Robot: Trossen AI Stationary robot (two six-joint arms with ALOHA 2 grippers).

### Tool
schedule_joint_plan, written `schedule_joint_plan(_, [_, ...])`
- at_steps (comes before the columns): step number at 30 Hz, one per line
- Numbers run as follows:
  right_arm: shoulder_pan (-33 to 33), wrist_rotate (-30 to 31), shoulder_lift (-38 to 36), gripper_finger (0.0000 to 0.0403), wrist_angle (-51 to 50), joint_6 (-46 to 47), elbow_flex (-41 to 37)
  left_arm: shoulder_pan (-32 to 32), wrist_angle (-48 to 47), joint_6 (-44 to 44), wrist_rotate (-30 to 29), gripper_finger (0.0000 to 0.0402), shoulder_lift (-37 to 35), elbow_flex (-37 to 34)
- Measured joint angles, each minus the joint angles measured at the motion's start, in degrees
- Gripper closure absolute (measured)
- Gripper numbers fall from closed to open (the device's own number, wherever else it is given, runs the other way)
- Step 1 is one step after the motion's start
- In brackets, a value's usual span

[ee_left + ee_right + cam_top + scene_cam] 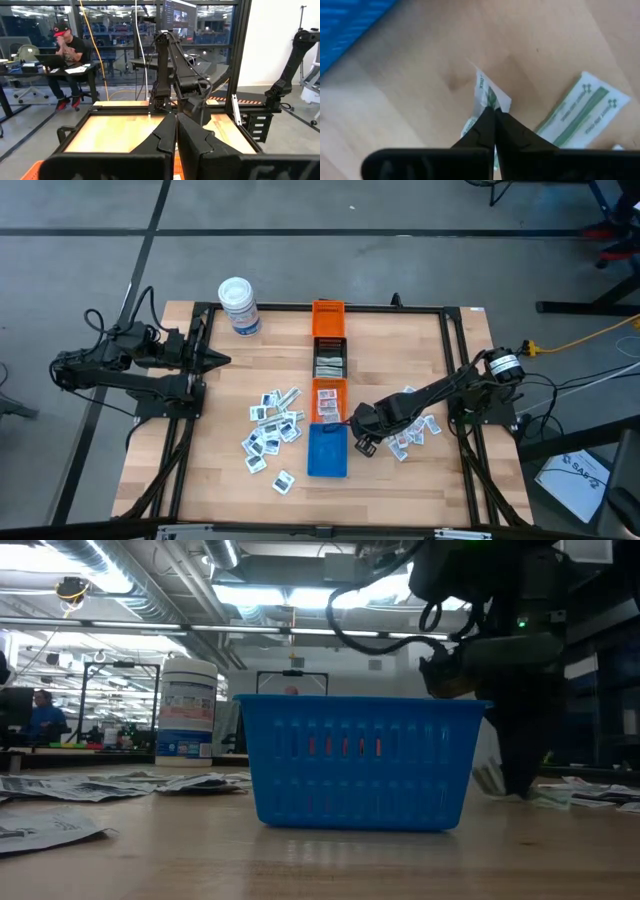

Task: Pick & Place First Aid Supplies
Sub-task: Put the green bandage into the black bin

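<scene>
Right now the right gripper [494,116] jaws pinch one edge of a packet [485,100] on the counter [220,470], just right of the blue bin [327,450]; lifting may let it slip, left jaws clenched empty

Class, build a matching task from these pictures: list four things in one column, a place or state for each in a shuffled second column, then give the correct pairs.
Things
1. right gripper
2. left gripper
3. white tub
4. blue bin

Places or states
A. stands at the table's far edge, left of the orange bin
B. shut on a packet with green print
C. shut, holding nothing, near the table's left edge
D. nearest bin in the middle row, beside the working arm

Pairs: 1-B, 2-C, 3-A, 4-D
</scene>
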Motion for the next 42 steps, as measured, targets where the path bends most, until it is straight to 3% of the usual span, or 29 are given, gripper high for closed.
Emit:
schedule_joint_plan(18, [-5.4,0.5,-12.9,0.0400,-2.4,-2.7,1.4,0.0,0.0,0.0,0.0,0.0394,0.0,0.0])
schedule_joint_plan(30, [-14.0,0.5,-12.9,0.0401,-4.3,-20.2,13.0,0.0,0.0,0.0,0.0,0.0390,0.0,0.0])
schedule_joint_plan(42, [-26.3,-1.7,-9.5,0.0402,-5.8,-36.1,18.3,0.0,0.0,0.0,0.0,0.0391,0.0,0.0])
